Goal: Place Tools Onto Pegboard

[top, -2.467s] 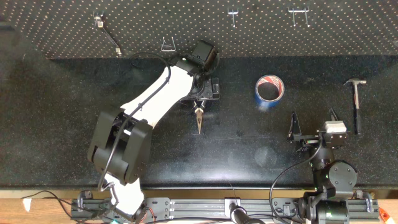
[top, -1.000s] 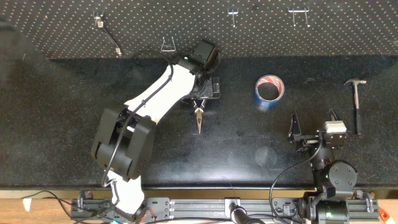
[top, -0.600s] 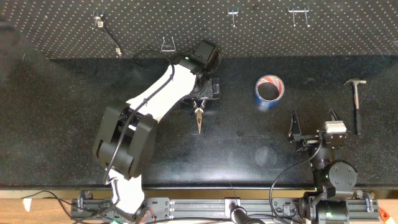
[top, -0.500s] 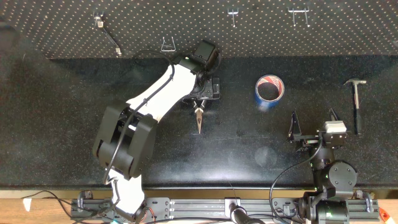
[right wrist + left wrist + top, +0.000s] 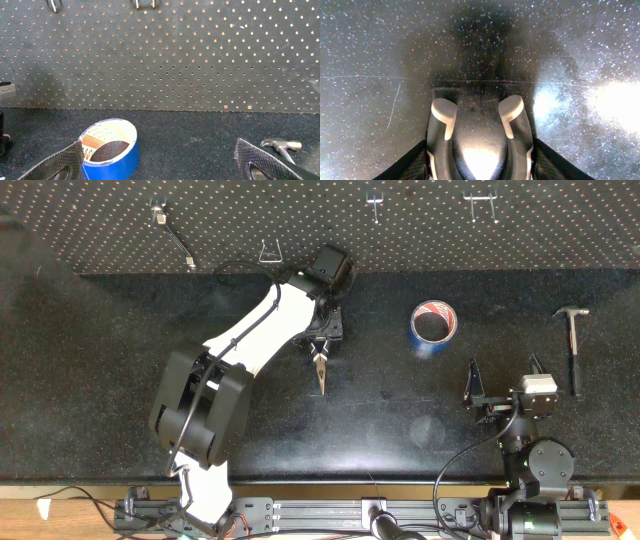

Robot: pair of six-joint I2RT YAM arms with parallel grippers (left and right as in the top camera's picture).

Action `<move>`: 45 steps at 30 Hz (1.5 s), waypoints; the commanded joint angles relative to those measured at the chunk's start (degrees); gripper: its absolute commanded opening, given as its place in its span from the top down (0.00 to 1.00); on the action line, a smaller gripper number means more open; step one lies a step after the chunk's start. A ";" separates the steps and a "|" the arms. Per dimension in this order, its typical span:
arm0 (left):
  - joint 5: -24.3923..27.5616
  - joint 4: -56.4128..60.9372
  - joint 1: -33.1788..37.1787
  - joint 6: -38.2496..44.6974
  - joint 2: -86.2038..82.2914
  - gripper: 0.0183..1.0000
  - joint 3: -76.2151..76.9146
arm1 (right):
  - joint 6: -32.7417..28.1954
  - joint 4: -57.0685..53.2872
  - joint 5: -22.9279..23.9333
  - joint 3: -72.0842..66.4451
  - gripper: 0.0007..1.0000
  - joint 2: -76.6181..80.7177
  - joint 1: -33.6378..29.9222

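Observation:
The pliers (image 5: 320,370) lie on the black table, handles towards the pegboard (image 5: 420,230) and tip pointing to the front. My left gripper (image 5: 323,338) stands straight down over the handles. In its wrist view the dark fingers press from outside on the two pale-tipped handles, so the left gripper (image 5: 478,112) is shut on the pliers. A blue tape roll (image 5: 434,326) (image 5: 109,147) stands right of them. The hammer (image 5: 573,350) (image 5: 280,145) lies at the far right. My right gripper (image 5: 503,380) (image 5: 160,167) rests open near the front, facing the board.
Wire hooks hang on the pegboard: one (image 5: 268,250) just left of my left gripper, two more (image 5: 375,202) (image 5: 480,202) higher up. A slim dark tool (image 5: 175,238) hangs at the board's left. The table's left half and front middle are bare.
My left gripper's fingers have drawn together over the pliers' handles; half a second ago they stood wider. The arm, the pliers and the right arm have stayed in place.

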 commanded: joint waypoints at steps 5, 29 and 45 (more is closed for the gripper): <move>-0.63 -0.15 -0.17 0.31 1.14 0.45 0.98 | 0.90 -0.35 0.35 -0.15 0.02 -0.50 -0.07; -2.82 -2.69 0.04 0.28 -7.50 0.99 0.98 | 0.90 -0.35 0.35 -0.15 0.02 -0.50 -0.07; -7.02 -21.81 13.03 3.10 -46.60 0.99 -6.16 | 0.90 -0.35 0.35 -0.15 0.02 -0.50 -0.07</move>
